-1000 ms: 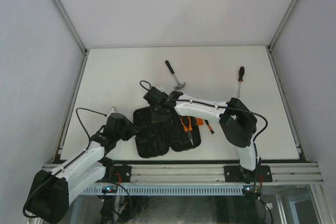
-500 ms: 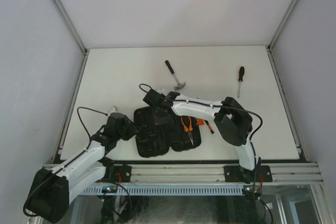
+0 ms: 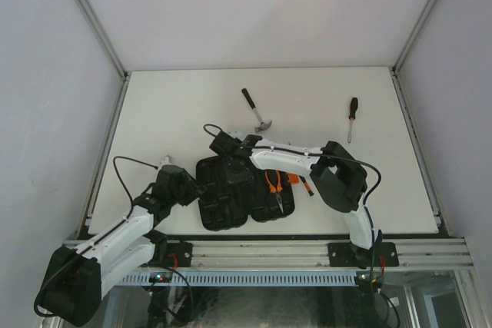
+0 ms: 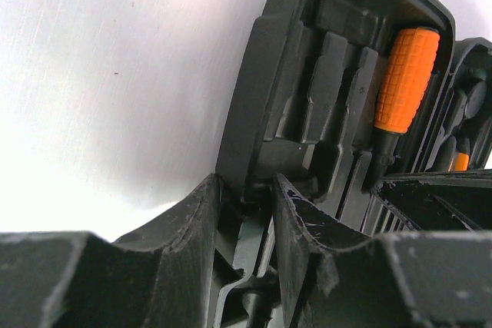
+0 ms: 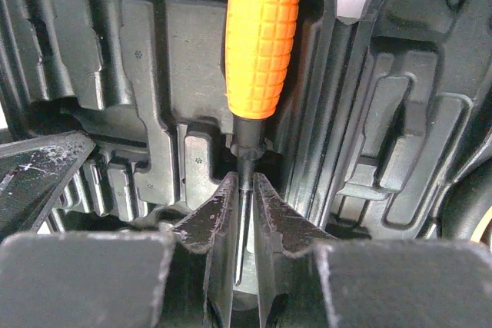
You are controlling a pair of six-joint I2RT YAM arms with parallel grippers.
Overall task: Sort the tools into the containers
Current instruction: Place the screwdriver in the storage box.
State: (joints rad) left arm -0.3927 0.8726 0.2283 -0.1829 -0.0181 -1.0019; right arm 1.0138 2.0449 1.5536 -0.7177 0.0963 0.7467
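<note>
The black tool case [image 3: 231,197] lies open at the table's near middle. My left gripper [image 3: 192,187] is part open at its left rim; in the left wrist view the fingers [image 4: 307,220] straddle the case wall [image 4: 254,105]. My right gripper [image 3: 229,157] hovers over the case's far end, shut on the steel shaft of an orange-handled screwdriver [image 5: 261,36], whose handle lies in a moulded slot of the case [image 5: 138,74]. That handle also shows in the left wrist view [image 4: 406,74]. Orange-handled pliers [image 3: 275,188] lie in the right half.
A claw hammer [image 3: 256,111] lies on the table beyond the case. A longer black-handled screwdriver [image 3: 351,117] lies at the far right. Small orange-and-black screwdrivers [image 3: 302,182] rest beside the case's right edge. Metal frame rails border the table.
My right arm's elbow has shifted a little to the left; its gripper stays over the case's far end with the screwdriver. The left arm has not moved.
</note>
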